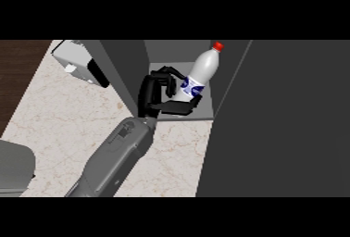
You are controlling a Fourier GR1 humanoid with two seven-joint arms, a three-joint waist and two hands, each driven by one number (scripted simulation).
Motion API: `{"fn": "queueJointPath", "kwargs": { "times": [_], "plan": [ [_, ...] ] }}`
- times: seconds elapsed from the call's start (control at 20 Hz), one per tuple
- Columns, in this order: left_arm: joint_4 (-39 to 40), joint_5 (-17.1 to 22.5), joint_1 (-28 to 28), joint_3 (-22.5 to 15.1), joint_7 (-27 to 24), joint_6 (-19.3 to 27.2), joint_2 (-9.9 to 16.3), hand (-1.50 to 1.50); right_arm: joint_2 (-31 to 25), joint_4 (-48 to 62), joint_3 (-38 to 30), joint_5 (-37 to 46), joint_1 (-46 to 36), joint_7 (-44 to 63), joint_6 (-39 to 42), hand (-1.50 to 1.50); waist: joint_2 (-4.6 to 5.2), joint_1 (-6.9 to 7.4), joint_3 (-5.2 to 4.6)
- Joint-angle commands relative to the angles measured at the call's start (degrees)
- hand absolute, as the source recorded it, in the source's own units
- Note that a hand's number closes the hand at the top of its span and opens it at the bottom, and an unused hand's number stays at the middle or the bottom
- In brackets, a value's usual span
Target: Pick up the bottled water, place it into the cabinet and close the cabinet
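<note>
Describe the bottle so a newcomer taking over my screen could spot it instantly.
Find the dark grey cabinet filling the view's right; its open compartment sits at top centre. Inside, the bottled water stands tilted, gripped by the black hand. It is the only white thing there, with a red cap and blue label.

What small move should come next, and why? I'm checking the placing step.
Probably keep holding and moving the bottled water. The bottle is still tilted inside the open cabinet, with the fingers curled round its lower part, so it likely needs setting upright before the arm draws back and the door is shut.
</note>
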Motion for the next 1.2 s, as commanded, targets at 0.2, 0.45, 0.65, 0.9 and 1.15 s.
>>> {"fn": "queueJointPath", "kwargs": {
  "times": [0.2,0.45,0.65,0.9,1.15],
  "plan": [
    [15.1,7.15,-11.97,2.16,-1.37,4.53,-0.01,1.5,-2.06,-7.45,-2.77,-1.65,1.43,3.15,1.18,-1.5,0.47,-1.51,-0.03],
    [21.67,8.45,-13.74,1.79,-4.26,6.38,-0.01,1.5,-2.3,-7.42,-1.85,-1.44,3.45,0.62,1.14,-1.5,0.39,-1.48,-0.02],
    [28.67,8.45,-15.44,4.1,-10.29,5.57,-0.01,1.5,-1.44,-4.54,-1.3,-1.58,2.76,-1.64,1.48,-1.5,0.59,-1.65,-0.02],
    [33.29,8.43,-16.39,3.05,-14.22,10.03,-0.01,1.5,-2.84,-4.25,-4.13,-5.21,3.09,-2.78,3.72,-1.5,0.92,-2.81,0.0],
    [39.66,6.79,-20.77,5.58,-15.32,9.1,-0.01,1.5,-2.58,-5.42,-2.07,-3.19,5.15,-4.17,3.58,-1.5,1.0,-3.01,-0.03]
  ]
}}
